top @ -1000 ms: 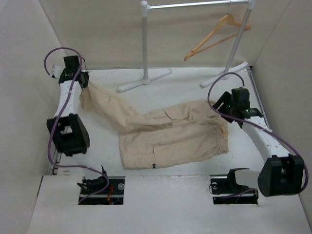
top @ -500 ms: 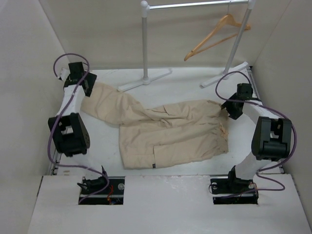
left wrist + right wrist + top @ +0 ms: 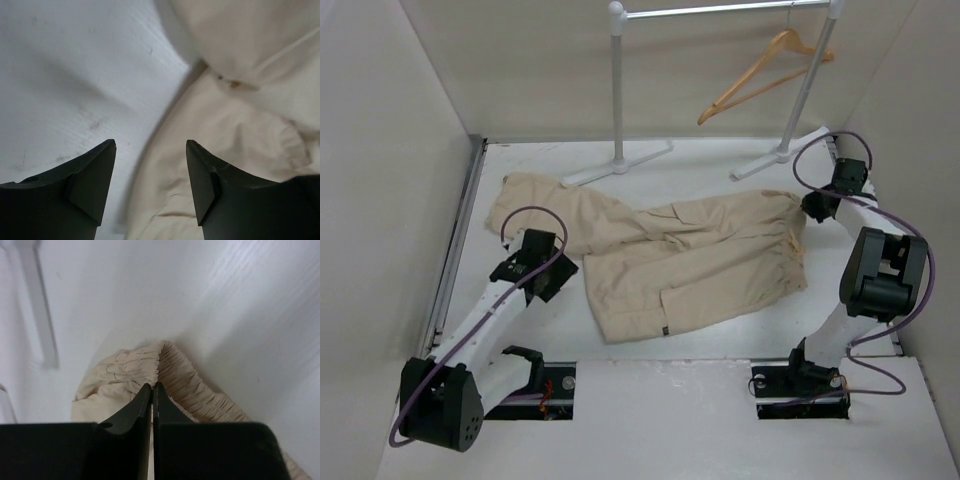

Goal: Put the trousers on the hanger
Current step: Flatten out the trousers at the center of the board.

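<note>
the trousers [image 3: 690,255] lie spread flat across the middle of the desk [image 3: 720,160]. the gathered waistband is at the 3 o'clock end, and the legs run off toward 9 and 10 o'clock. a small dark label [image 3: 663,331] shows on the edge at 6 o'clock.

the right fingers [image 3: 810,206] are at the 2 o'clock corner of the waistband. in the right wrist view they are clenched together on a pinch of the gathered cloth, which rises in a ridge to their tips.

the left fingers [image 3: 560,277] sit at the 8 o'clock side of the trousers, by the crotch and the near leg. in the left wrist view they are released, spread wide and gripping nothing, with one tip over bare desk and the other over cloth. whether they touch the cloth cannot be told.

the hanger [image 3: 765,72] hangs tilted from the rail of the white tube rack [image 3: 617,90] at 1 o'clock, well apart from the trousers and from both arms.
</note>
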Controlling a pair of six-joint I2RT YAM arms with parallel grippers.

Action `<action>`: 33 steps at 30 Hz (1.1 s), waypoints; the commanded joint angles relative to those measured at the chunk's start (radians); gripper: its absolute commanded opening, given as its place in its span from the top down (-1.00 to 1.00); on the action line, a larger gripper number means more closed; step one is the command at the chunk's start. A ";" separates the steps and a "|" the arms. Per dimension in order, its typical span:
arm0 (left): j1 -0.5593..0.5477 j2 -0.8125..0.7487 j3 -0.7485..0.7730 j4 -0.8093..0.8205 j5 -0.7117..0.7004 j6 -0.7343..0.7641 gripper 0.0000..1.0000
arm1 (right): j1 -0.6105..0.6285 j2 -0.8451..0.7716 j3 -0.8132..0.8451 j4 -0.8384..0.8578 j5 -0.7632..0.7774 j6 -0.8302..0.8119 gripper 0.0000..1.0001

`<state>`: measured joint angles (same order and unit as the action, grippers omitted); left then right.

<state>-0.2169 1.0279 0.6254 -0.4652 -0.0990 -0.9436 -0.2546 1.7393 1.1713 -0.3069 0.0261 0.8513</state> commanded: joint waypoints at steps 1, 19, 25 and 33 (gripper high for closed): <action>-0.069 -0.026 -0.055 -0.032 -0.001 0.000 -0.15 | -0.022 0.009 0.059 0.124 0.034 0.109 0.69; -0.178 0.262 -0.056 0.319 0.159 -0.046 -0.09 | 0.560 -0.644 -0.531 -0.039 0.089 -0.001 0.37; -0.209 0.308 -0.044 0.413 0.136 -0.078 0.66 | 0.850 -0.684 -0.591 -0.152 0.129 0.049 -0.10; -0.398 -0.029 0.311 -0.040 -0.105 -0.144 0.97 | 0.849 -0.548 -0.566 -0.071 0.084 0.060 -0.23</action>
<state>-0.5110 1.0992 0.7166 -0.3504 -0.0689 -1.0512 0.6121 1.1656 0.5732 -0.4217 0.1055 0.9031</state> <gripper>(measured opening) 0.018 0.619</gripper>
